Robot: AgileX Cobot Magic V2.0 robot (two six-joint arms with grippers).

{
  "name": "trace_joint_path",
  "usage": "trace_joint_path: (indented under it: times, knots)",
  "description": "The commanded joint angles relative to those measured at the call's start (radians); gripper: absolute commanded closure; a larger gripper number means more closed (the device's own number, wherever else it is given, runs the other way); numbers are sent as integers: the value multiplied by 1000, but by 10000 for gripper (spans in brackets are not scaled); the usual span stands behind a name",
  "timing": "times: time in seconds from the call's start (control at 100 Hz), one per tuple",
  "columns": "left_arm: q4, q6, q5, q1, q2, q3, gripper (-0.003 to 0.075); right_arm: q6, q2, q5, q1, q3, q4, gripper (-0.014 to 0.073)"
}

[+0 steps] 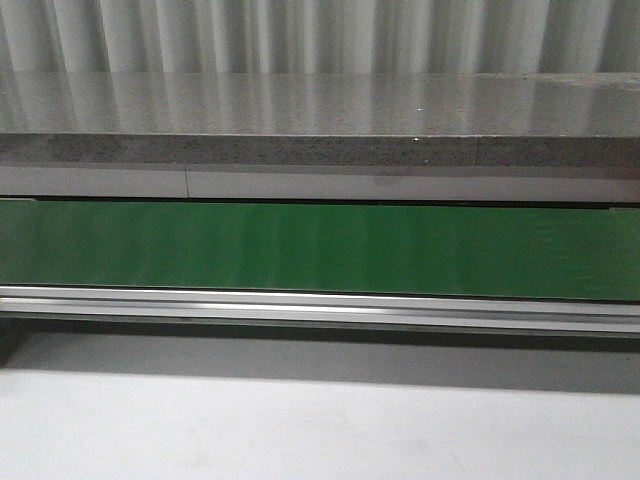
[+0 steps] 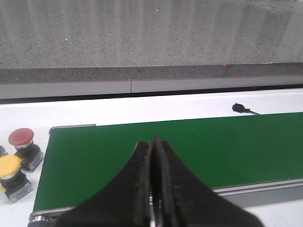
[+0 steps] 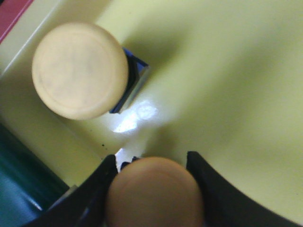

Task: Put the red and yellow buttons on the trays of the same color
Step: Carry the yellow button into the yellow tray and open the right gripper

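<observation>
- Right now my right claw [image 3: 154, 189] pinches a yellow button [image 3: 154, 194] over the yellow tray [image 3: 227, 85], low enough that I judge it is about to be set down.
- One yellow button [image 3: 79, 71] sits in that tray already, just beside the drop spot, so I keep clear of it.
- My left claw [image 2: 152, 156] is pressed together and empty above the green belt [image 2: 213, 146].
- A red button [image 2: 21, 138] and another yellow one [image 2: 9, 166] wait on the white bench [image 2: 118, 113] beside the belt's end.

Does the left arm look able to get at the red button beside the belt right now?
Probably yes: the red button stands uncovered beside the green belt, nothing blocks it, but the left gripper has its fingers closed and must open first.
</observation>
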Motion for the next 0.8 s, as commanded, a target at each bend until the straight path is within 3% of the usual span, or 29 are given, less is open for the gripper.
trace_joint_path:
  times: [0.0, 0.07, 0.14, 0.34, 0.6, 0.69, 0.79]
  knots:
    - [-17, 2, -82, -9, 5, -26, 741, 0, -23, -41, -7, -25, -11, 188]
    - [-17, 2, -82, -9, 5, -26, 741, 0, -23, -32, -7, -25, -11, 77]
    - [-17, 2, -82, -9, 5, -26, 741, 0, -23, -21, -7, -27, -11, 29]
    - [-17, 2, -82, -9, 5, -26, 741, 0, -75, 29, -6, -32, -22, 30]
    - [-17, 2, -82, -9, 5, -26, 741, 0, -315, 128, 3, -31, -50, 33]
    - [-17, 2, -85, -9, 6, -26, 741, -7, -385, 150, 59, -30, -50, 108]
    - [-17, 2, -86, -9, 6, -26, 741, -24, -445, 173, 144, -30, -55, 316]
